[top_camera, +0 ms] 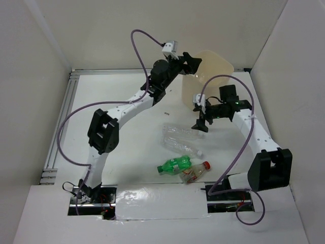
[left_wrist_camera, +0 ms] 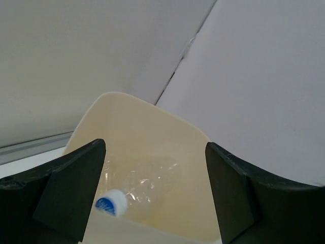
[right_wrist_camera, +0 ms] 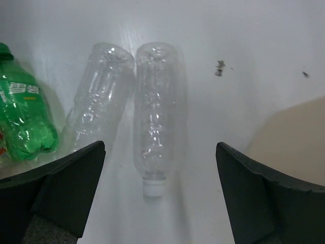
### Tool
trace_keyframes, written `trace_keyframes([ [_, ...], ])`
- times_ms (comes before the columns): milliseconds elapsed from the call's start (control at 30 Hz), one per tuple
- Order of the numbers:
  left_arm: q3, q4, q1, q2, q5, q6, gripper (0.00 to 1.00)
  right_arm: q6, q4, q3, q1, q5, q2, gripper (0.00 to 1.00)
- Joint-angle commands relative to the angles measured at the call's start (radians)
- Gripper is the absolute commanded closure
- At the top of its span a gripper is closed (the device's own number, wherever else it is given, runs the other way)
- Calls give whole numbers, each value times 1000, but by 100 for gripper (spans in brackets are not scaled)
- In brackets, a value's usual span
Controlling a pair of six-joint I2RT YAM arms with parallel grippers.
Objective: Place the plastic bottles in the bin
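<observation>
Over bin (left_wrist_camera: 152,127), left fingers (left_wrist_camera: 71,195) wide — empty

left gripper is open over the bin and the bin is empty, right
Not empty. The left gripper is open over the bin, but a clear bottle lies inside it, as the left wrist view shows.

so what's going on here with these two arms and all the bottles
Two robot arms are clearing plastic bottles into a bin. The left gripper hovers open above the cream bin, and a clear bottle lies inside it. The right gripper is open and empty over two clear bottles lying side by side on the table. A green bottle and a red-capped bottle lie nearer the arm bases.
</observation>
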Motion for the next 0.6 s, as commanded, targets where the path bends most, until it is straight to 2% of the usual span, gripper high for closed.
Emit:
trace_keyframes([
  [0,-127,122,-6,-228,-62,151,8,43,80,5,121,83,29,4],
  [67,-245,122,-6,-387,-129,214,8,122,146,-22,170,158,40,4],
  [167,-588,78,4,-631,-188,251,6,216,282,-74,260,268,88,4],
  [267,-784,-98,18,-809,-188,263,5,247,361,-88,291,368,134,4],
  [300,-909,-150,27,-920,-170,234,3,247,370,-88,306,390,167,4],
  [333,-971,-248,27,-975,-159,210,3,247,388,-88,316,407,184,4],
  [400,-1135,-330,38,-1118,-108,171,1,224,398,-88,316,434,239,4],
  [433,-1181,-409,38,-1162,-99,151,1,224,398,-88,316,450,259,4],
  [567,-1362,-494,29,-1354,-36,75,1,215,421,-62,328,496,351,7],
])
